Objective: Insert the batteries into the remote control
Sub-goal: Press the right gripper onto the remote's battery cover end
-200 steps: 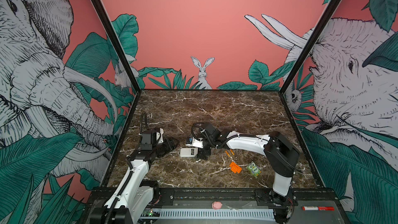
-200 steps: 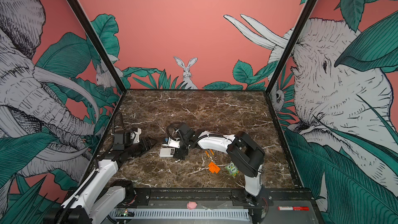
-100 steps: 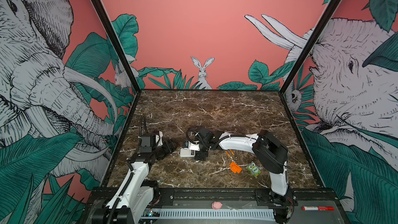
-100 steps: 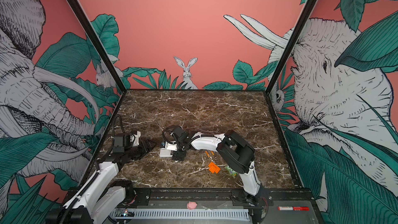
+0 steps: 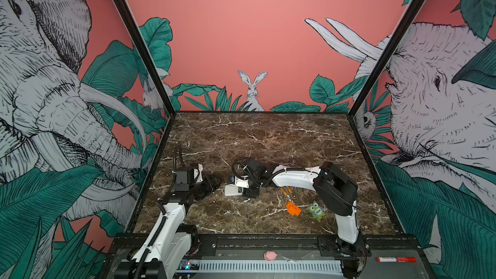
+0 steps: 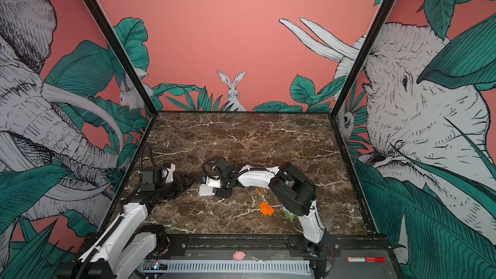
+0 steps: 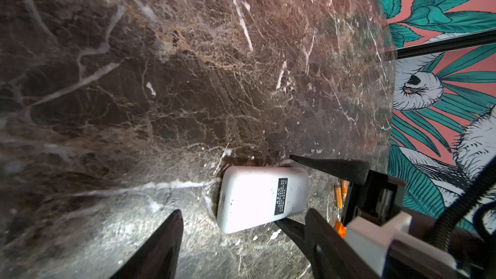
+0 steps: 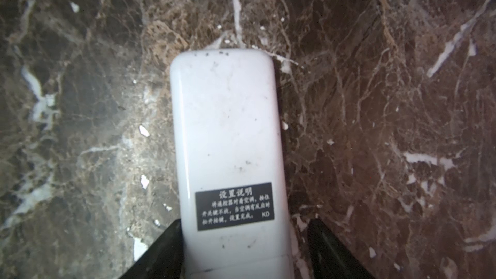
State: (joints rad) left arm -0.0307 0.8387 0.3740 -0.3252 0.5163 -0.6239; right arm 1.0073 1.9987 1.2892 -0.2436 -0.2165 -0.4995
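Batteries loose on surface, near and right of remote control, lying label-side up. Right pincer straddles its right end, part-open, touching one side only. Left pincer, farther left, open and empty. Step: securing remote. Next: close squarely, then open its back.

On the brown marble table the white remote control lies flat, with the right gripper down at one end of it. The left gripper hangs near the other end, apart from it. The batteries lie side by side near an orange brick.
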